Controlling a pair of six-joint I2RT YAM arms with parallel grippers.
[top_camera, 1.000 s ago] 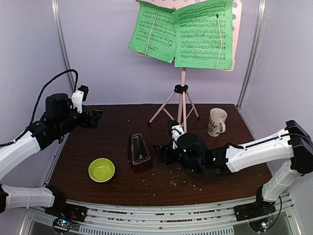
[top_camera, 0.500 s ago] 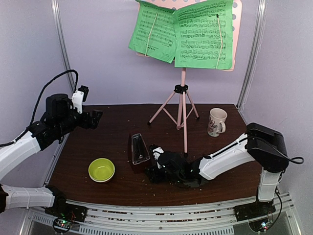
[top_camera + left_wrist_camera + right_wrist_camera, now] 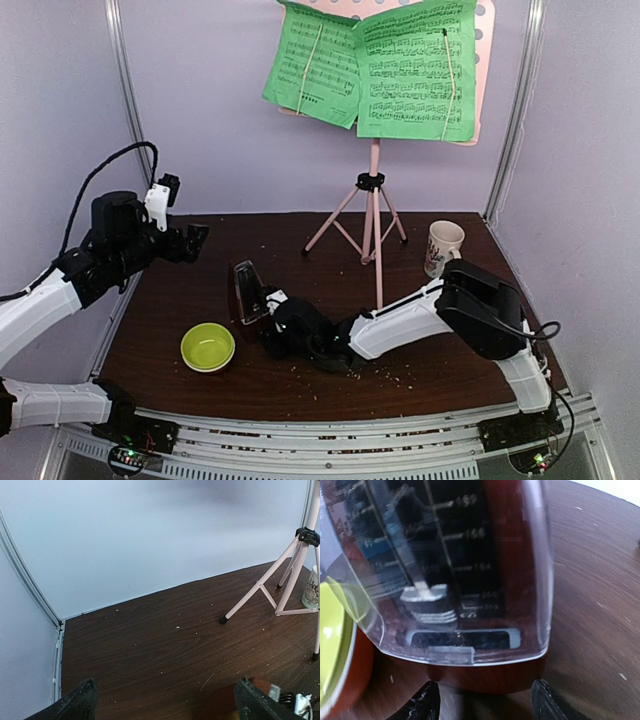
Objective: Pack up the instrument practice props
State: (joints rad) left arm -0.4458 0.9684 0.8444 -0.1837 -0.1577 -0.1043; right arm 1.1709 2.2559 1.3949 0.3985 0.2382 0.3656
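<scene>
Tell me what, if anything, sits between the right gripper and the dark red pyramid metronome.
Nothing visible does. In the right wrist view the right gripper has its fingertips spread right at the base of the dark red pyramid metronome, its clear plastic cover facing the camera. The yellow-green bowl lies beside it, off to the left.

Even bright light; blurred, glare-streaked right wrist close-up.

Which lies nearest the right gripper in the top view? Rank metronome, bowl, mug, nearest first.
From the right gripper:
1. Metronome, right at the gripper, just left and behind.
2. Yellow-green bowl, left, toward the near edge.
3. White mug, far right, toward the back.
</scene>
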